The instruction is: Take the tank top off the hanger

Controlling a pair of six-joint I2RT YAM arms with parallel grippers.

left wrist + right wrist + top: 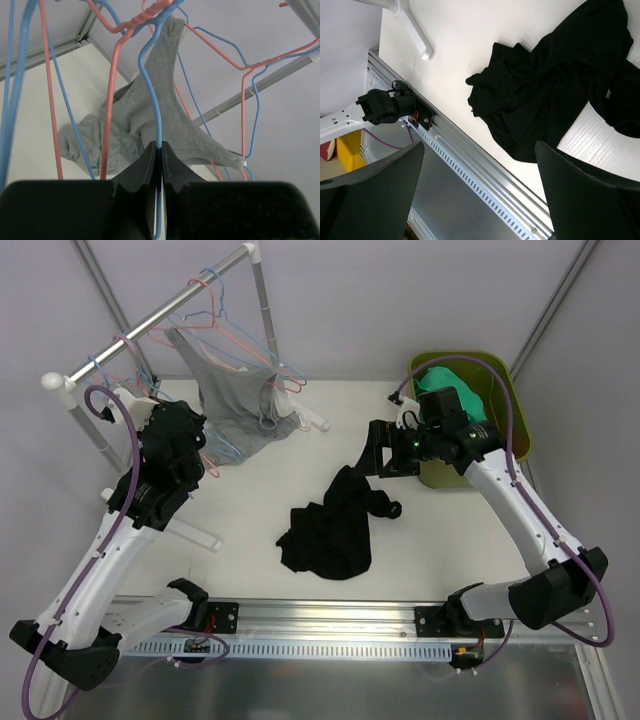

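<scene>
- Okay, nearest: black garment point(330, 530) lies crumpled on the white bench point(250, 510), mid-bench, between my two arms.
- My right gripper point(479, 165) hovers over the far right end of that garment, fingers wide apart, holding nothing.
- My left gripper point(161, 146) is up at the rack on the left, fingers pressed together, clamped on the thin wire of a blue hanger point(150, 85).
- Gray tank top point(165, 110) hangs just beyond my left gripper, among the hangers. One strap is up by the hanger necks and the body sags down, bunched. I can't tell which hanger carries it.
- Pink hangers point(107, 115) are tangled with the blue ones around the top.
- Metal rail point(170, 315) of the rack runs diagonally at far left, hangers hooked on it.
- Green bin point(500, 370) sits at far right behind my right arm, with green cloth inside.
</scene>
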